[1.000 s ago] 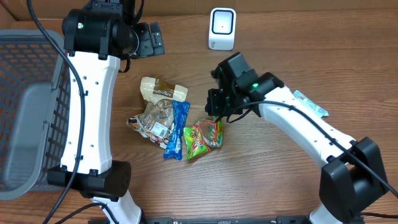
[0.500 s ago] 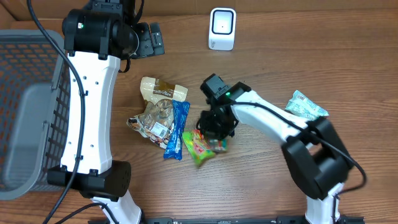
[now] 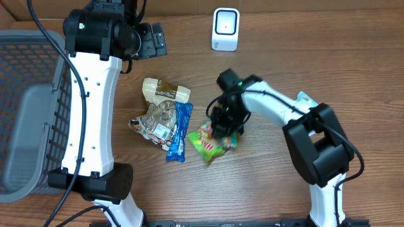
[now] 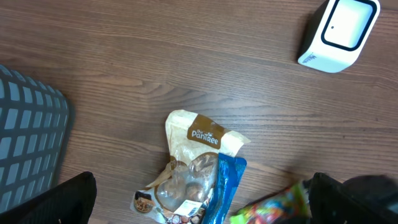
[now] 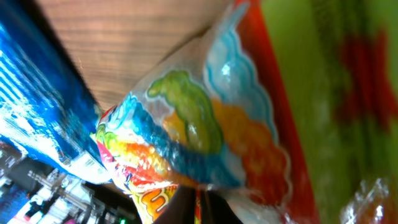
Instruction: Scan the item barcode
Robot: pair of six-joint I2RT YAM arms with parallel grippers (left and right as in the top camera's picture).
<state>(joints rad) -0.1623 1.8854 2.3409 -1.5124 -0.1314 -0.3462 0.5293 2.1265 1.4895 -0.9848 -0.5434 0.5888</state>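
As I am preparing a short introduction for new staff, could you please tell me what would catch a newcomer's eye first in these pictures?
The bright green and red candy bag in the middle of the overhead view stands out, with the right gripper shut on it. A heap of snack packs lies just left of it, and the white scanner stands at the far edge.

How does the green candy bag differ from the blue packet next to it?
The green candy bag is broad and multicoloured; the blue packet is slim and mostly one colour. The right gripper pinches the green candy bag, while the blue packet lies ungripped. Both are glossy plastic wrappers.
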